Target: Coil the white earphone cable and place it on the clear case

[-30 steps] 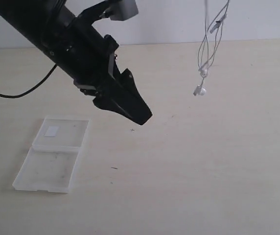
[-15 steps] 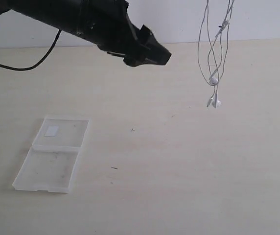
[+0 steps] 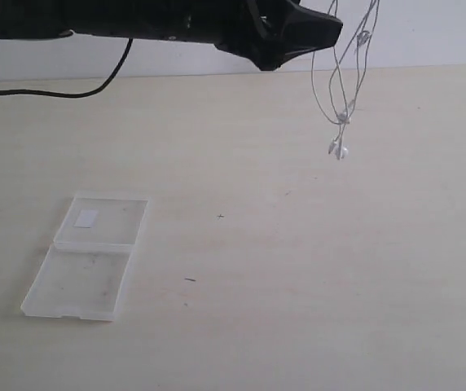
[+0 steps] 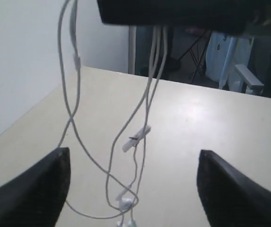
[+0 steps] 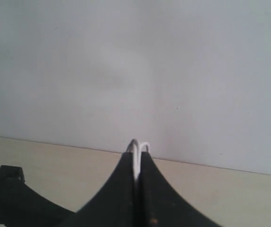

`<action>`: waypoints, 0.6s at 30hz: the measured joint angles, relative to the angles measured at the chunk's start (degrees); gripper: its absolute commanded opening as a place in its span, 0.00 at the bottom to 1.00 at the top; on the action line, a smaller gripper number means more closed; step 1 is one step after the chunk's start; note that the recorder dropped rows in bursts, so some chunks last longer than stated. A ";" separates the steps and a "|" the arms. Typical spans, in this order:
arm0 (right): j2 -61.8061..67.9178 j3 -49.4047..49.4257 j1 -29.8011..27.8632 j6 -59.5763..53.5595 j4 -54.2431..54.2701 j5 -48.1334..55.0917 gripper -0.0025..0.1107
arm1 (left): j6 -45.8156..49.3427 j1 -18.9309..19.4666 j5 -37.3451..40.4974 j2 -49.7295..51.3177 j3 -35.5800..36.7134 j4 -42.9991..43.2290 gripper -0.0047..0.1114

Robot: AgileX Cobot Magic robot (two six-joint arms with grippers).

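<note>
The white earphone cable [image 3: 340, 90] hangs in long loops from above the exterior view's top edge, its earbuds [image 3: 339, 149] dangling over the table's far right. My right gripper [image 5: 138, 158] is shut on the cable's top loops [image 5: 138, 145]; it is out of the exterior view. My left gripper [image 3: 327, 28] reaches across the top of that view, level with the upper strands and just left of them. In the left wrist view it [image 4: 134, 153] is open, with the cable [image 4: 142, 118] and its inline piece [image 4: 136, 138] hanging ahead between the fingers. The clear case [image 3: 86, 257] lies open and flat at the front left.
A thick black robot cable [image 3: 54, 90] droops along the far left of the beige table [image 3: 298, 269]. A white wall rises behind the table's far edge. In the left wrist view a dark bar [image 4: 183, 12] spans the top where the cable strands begin.
My left arm has swung up and to the right, from over the table's middle to beside the hanging cable. The cable and earbuds have swayed sideways.
</note>
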 measured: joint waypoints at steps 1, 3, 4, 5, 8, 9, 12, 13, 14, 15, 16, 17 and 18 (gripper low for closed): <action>0.00 0.00 0.00 0.00 0.47 0.00 0.02 | 1.79 0.00 0.39 1.17 0.00 -0.22 0.66; 0.00 1.33 0.00 0.00 0.60 -0.94 0.02 | 4.11 0.00 1.42 1.43 0.00 -0.76 0.66; 0.00 1.94 0.00 0.00 0.60 -1.39 0.02 | 4.85 0.23 2.11 1.43 0.00 -1.04 0.66; 0.00 3.01 0.00 0.00 0.23 -2.60 0.02 | 5.86 0.76 3.37 1.43 0.00 -1.47 0.66; 0.00 4.33 0.00 0.56 -1.41 -6.42 0.02 | 6.47 1.38 4.09 1.43 0.00 -1.47 0.66; 0.00 4.73 0.00 2.83 -3.46 -8.51 0.02 | 6.78 1.38 4.09 1.43 0.00 -1.47 0.66; 0.00 4.98 0.00 11.35 -13.49 -12.64 0.02 | 7.66 1.38 4.29 1.43 0.00 -1.47 0.66; 0.00 4.98 0.00 15.37 -18.01 -14.27 0.02 | 7.75 1.38 4.43 1.43 0.00 -1.47 0.66; 0.00 4.98 0.00 19.14 -22.41 -15.90 0.02 | 7.79 1.38 4.43 1.43 0.00 -1.47 0.66; 0.00 4.98 0.00 21.85 -25.55 -16.96 0.02 | 7.89 1.38 4.43 1.43 0.00 -1.47 0.66; -0.04 5.09 0.00 24.63 -28.83 -17.94 0.02 | 7.89 1.38 4.43 1.43 0.00 -1.47 0.66; -0.04 5.05 0.00 26.59 -31.26 -18.60 0.02 | 7.89 1.38 4.43 1.43 0.00 -1.47 0.66; -0.13 5.05 0.00 27.87 -32.68 -18.74 0.02 | 7.89 1.38 4.57 1.43 0.00 -1.47 0.66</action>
